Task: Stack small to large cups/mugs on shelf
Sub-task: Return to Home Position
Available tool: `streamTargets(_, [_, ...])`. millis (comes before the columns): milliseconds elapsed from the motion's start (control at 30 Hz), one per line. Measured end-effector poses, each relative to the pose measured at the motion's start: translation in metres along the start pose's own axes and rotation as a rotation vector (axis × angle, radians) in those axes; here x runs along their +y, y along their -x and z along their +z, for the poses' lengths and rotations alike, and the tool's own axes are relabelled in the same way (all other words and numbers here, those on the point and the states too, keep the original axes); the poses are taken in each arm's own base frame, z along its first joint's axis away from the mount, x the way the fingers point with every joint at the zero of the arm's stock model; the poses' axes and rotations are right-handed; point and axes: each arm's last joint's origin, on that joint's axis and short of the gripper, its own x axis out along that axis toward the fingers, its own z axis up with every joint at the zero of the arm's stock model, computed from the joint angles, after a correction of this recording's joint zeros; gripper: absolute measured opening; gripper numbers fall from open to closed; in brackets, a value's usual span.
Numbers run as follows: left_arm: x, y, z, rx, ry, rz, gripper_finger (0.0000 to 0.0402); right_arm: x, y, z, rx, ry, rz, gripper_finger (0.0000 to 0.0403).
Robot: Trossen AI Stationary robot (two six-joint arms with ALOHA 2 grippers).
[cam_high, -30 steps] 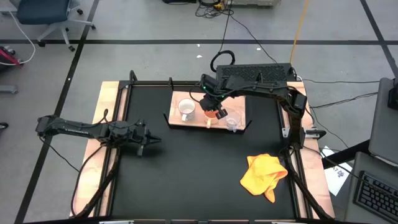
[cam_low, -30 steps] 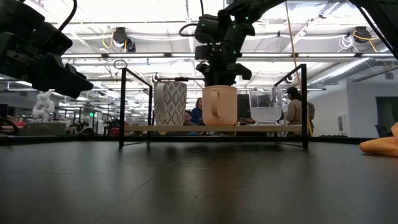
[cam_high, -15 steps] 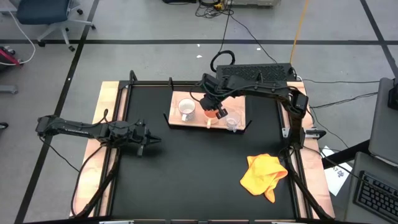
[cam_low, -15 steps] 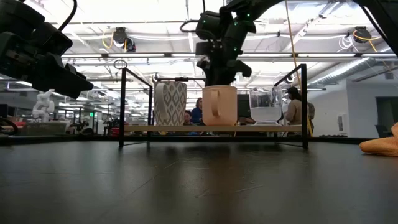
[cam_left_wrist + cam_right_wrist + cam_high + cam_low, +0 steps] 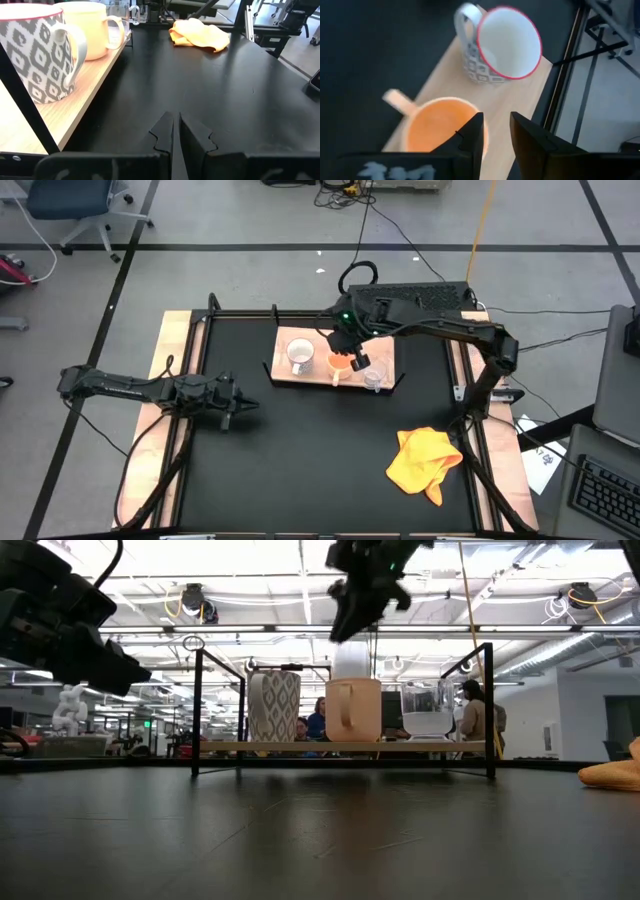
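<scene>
Three vessels stand upright on their bases in a row on the light-wood shelf (image 5: 312,376). They are a white patterned mug (image 5: 299,356), an orange-yellow mug (image 5: 340,364) and a clear glass cup (image 5: 373,379). My right gripper (image 5: 495,122) hangs open above the orange-yellow mug (image 5: 437,127), well clear of its rim, with nothing between its fingers. In the low view that gripper (image 5: 342,632) is high over the mug (image 5: 353,709). My left gripper (image 5: 245,408) rests shut over the table's left side, away from the shelf.
A crumpled yellow cloth (image 5: 425,462) lies on the black tabletop near the right edge. Black brackets (image 5: 195,710) stand up at the shelf's ends. The tabletop between the shelf and the near edge is bare.
My right gripper has risen straight up from the mouth of the orange-yellow mug and now hangs well above it. The mug stays upright on the shelf where it was.
</scene>
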Motion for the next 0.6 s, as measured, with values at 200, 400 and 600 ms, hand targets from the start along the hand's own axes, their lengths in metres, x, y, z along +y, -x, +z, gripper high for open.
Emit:
streamTargets(200, [0.000, 0.000, 0.001, -0.011, -0.001, 0.000, 0.0033, 0.023, 0.046, 0.016, -0.066, -0.012, 0.002, 0.0030])
streamTargets(400, [0.000, 0.000, 0.001, -0.009, 0.000, 0.000, 0.0033, 0.050, 0.094, 0.026, -0.141, -0.079, 0.014, 0.0005])
streamTargets(600, [0.000, 0.000, 0.001, -0.010, 0.001, 0.000, 0.0033, 0.081, 0.134, 0.031, -0.228, -0.110, 0.048, 0.0001])
